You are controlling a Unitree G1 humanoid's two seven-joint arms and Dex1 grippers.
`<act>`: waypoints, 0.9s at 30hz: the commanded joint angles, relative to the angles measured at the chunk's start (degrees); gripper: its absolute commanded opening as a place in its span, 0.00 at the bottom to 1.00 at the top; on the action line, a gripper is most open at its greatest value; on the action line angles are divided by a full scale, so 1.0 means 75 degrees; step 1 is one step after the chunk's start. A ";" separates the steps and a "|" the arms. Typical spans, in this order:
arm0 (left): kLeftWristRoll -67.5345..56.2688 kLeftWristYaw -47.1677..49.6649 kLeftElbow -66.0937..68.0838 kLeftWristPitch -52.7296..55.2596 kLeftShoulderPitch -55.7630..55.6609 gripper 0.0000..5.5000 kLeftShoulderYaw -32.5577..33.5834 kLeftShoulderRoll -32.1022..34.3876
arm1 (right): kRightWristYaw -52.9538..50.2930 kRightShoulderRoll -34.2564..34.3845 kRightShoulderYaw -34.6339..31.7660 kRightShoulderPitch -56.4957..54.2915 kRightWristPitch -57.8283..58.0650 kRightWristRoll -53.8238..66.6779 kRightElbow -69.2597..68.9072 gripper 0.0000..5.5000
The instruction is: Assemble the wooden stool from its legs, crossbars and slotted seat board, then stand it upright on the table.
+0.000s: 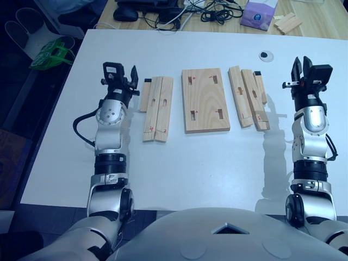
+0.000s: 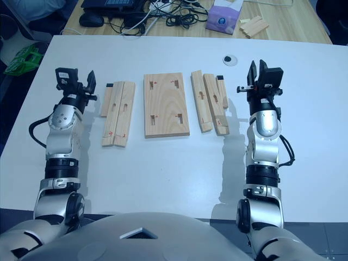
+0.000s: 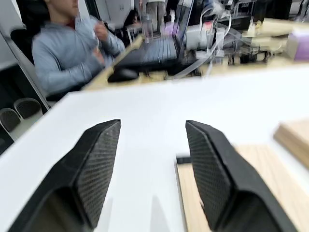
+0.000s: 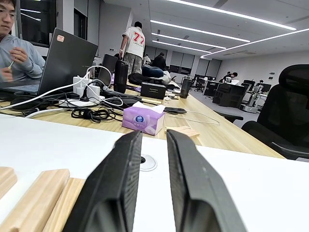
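Note:
The slotted seat board (image 1: 205, 100) lies flat in the middle of the white table (image 1: 179, 163). To its left lie wooden legs and a shorter crossbar (image 1: 157, 109), side by side. Right of the board is a second bunch of leg and crossbar pieces (image 1: 249, 98). My left gripper (image 1: 120, 75) hovers just left of the left pieces, partly open and holding nothing; its fingers (image 3: 99, 159) frame bare table and a wood end (image 3: 231, 159). My right gripper (image 1: 302, 68) is right of the right pieces, with only a narrow gap between its fingers (image 4: 120, 164), nothing held.
A small round black-and-white cap (image 1: 265, 55) sits on the table behind the right pieces. Beyond the far edge, a wooden desk holds a purple tissue box (image 1: 258, 13), loose wood blocks (image 1: 288, 23), cables and a mouse (image 1: 126, 14).

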 commanded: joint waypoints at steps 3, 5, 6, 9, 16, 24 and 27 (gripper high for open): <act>0.0149 -0.0754 -0.0700 0.1392 0.0643 0.45 -0.0341 0.0713 | -0.0178 0.0107 -0.0009 0.0082 -0.0078 -0.0050 -0.0051 0.17; 0.0310 -0.0799 -0.0722 0.1510 0.0694 0.45 -0.0448 0.0858 | -0.0248 0.0150 -0.0027 0.0205 -0.0063 -0.0049 -0.0183 0.17; 0.0399 -0.0802 -0.0750 0.1528 0.0740 0.45 -0.0504 0.0929 | -0.0275 0.0169 -0.0033 0.0280 -0.0052 -0.0043 -0.0254 0.17; 0.0498 -0.0853 -0.0847 0.1570 0.0865 0.45 -0.0562 0.0964 | -0.0327 0.0219 -0.0036 0.0443 -0.0006 -0.0036 -0.0406 0.17; 0.0459 -0.1113 -0.1210 0.1778 0.1103 0.45 -0.0668 0.1056 | -0.0421 0.0243 -0.0112 0.0598 0.0069 -0.0013 -0.0545 0.17; 0.0509 -0.1487 -0.1424 0.1909 0.1558 0.45 -0.0919 0.1214 | -0.0550 0.0314 -0.0194 0.0685 0.0099 0.0021 -0.0653 0.17; 0.0480 -0.1471 -0.1543 0.1982 0.1591 0.45 -0.0852 0.1255 | -0.0612 0.0360 -0.0211 0.0795 0.0103 0.0016 -0.0732 0.17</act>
